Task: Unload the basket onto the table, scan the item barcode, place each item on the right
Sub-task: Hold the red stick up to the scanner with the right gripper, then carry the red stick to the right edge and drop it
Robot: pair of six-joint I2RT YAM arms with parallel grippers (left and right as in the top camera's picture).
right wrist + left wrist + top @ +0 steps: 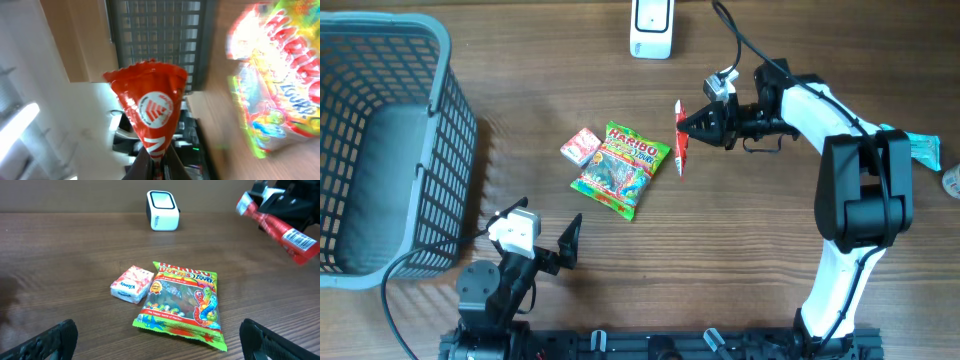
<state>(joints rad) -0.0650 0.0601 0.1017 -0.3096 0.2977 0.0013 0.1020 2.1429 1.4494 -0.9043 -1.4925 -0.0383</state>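
The green candy bag point(182, 305) reads "HARIBO" and "Worms Zourr". The pink tissue pack point(131, 284) beside it appears to say "Kleenex". The red packet point(277, 229) bears a barcode, digits too small.

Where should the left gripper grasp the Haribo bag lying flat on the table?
Probably the crimped bottom seam, approached low from the side of the left gripper: the Haribo bag lies flat, and that edge faces it, clear of the tissue pack.
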